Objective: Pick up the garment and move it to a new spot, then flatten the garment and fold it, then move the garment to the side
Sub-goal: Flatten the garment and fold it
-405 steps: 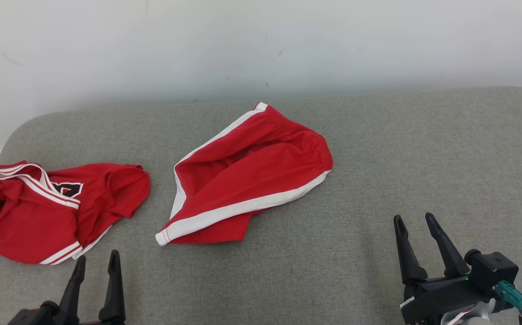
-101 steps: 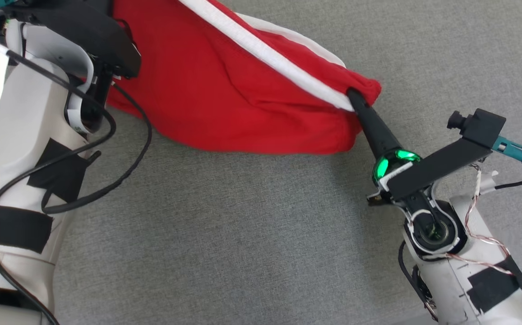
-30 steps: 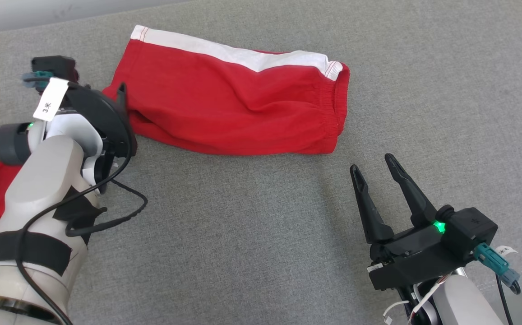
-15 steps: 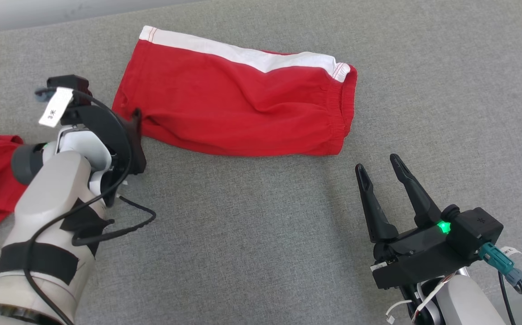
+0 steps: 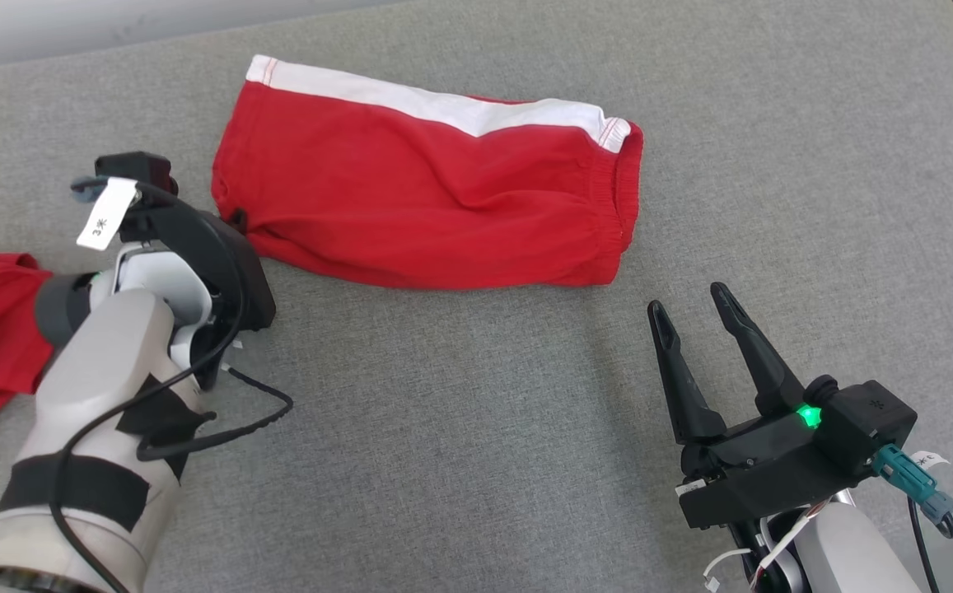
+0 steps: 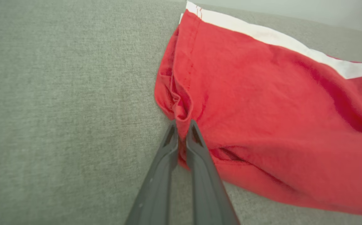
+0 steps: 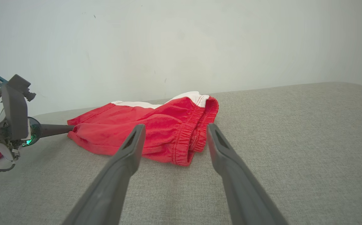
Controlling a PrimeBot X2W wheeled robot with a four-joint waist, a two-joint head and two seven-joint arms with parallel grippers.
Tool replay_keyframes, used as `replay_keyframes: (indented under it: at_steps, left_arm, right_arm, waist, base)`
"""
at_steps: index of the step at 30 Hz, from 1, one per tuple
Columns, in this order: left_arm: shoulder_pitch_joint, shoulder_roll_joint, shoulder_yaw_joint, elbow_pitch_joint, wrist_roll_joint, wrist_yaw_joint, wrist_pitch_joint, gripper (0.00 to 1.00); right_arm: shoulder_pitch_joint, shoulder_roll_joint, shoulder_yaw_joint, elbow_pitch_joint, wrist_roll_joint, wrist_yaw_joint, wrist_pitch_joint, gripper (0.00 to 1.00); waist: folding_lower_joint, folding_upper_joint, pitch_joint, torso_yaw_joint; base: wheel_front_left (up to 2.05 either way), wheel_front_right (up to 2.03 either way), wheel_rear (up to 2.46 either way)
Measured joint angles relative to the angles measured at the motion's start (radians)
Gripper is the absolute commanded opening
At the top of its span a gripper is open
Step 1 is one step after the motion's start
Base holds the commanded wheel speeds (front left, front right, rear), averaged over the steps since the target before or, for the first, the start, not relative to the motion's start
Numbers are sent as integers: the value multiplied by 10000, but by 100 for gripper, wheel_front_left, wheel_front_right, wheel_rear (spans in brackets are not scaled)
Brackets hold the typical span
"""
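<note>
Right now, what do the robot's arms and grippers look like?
Two long, dark, tapered fingers each on left gripper and right gripper. Pale left forearm with black tape bands, looping black cable, white paper tag. Green light and teal connector at right wrist.

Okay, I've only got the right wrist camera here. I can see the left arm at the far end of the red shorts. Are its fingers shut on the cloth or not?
Observer: The left wrist view shows the left gripper with its fingers shut, tips at the leg hem of the red shorts. They seem to pinch a fold.
Operator: How does the garment lie overall?
Observer: The head view shows one flat strip, with the white stripe along the far edge.
Operator: Is my right arm over the cloth?
Observer: No. The right gripper is open above bare grey cushion, short of the waistband.
</note>
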Motion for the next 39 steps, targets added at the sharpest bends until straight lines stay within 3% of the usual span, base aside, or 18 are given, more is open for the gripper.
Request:
replay_keyframes:
  at_steps: [14, 21, 28, 39]
  left_arm:
    - [1229, -119, 389, -1018, -709, -257, -1162, 0]
    - [2224, -46, 405, -2065, -849, -155, -1484, 0]
    - [3494, 192, 410, -3628, -991, 240, -1436, 0]
    - [5578, 794, 558, -6895, -1260, 1450, -805, 0]
  right_arm:
    - [105, 2, -136, -35, -29, 0, 96, 100]
    - [181, 4, -190, -140, -29, 0, 176, 100]
    - [285, 2, -217, -186, -29, 0, 236, 100]
    - [470, 4, -305, -249, -21, 0, 261, 100]
  waist:
    - [-1, 0, -420, 406]
    - [-1, 0, -651, 590]
    - [-1, 0, -860, 708]
    - [-1, 0, -1062, 899]
  base:
    - [0, 0, 0]
    - [0, 0, 0]
    - [0, 0, 0]
    - [0, 0, 0]
